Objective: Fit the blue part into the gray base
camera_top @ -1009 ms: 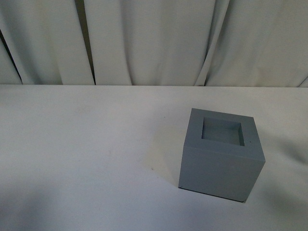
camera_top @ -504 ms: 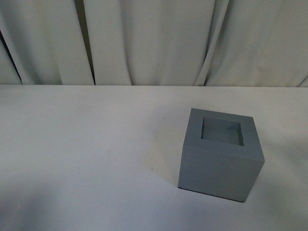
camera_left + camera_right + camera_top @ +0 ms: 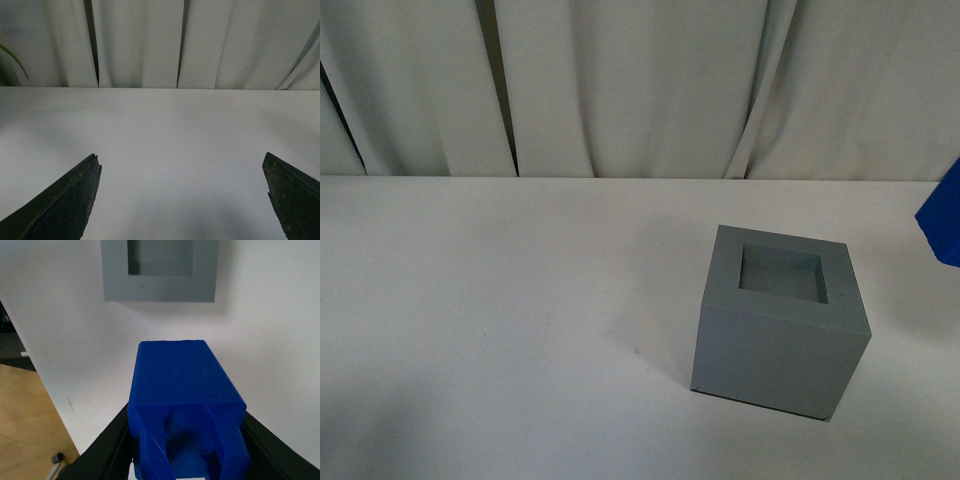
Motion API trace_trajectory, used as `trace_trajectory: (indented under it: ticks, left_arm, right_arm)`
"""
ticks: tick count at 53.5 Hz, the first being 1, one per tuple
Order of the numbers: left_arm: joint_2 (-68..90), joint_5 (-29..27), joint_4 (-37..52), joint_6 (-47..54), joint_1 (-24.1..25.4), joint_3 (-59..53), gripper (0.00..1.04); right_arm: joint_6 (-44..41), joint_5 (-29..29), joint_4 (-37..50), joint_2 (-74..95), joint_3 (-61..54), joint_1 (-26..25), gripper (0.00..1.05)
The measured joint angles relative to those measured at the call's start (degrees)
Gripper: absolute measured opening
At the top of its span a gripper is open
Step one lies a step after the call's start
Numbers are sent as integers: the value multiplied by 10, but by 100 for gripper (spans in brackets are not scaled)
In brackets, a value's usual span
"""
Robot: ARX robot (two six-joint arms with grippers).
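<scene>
Held: right gripper was clamped on the bright blue matte plastic square post at its handle end. The matte gray plastic cube base sat ahead of the fingertips, well apart, recess empty. Best approach, probably: carry the post over the recess, square its sides to the walls, lower straight. The left gripper had jaws spread, empty.

White matte bench, soft even light. Pale pleated curtain across bkgd at 12 o'clock, dark gap approx 11. Rt wrist view: wood floor past bench edge.
</scene>
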Motion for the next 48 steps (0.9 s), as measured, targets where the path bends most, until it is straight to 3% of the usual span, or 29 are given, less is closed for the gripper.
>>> trace_trajectory:
  ticks: [22, 48]
  left_arm:
    - [0, 0, 0, 0, 0, 0, 99]
    - [0, 0, 0, 0, 0, 0, 99]
  right_arm:
    - [72, 12, 19, 17, 12, 97, 48]
    - [105, 35, 20, 74, 55, 125, 48]
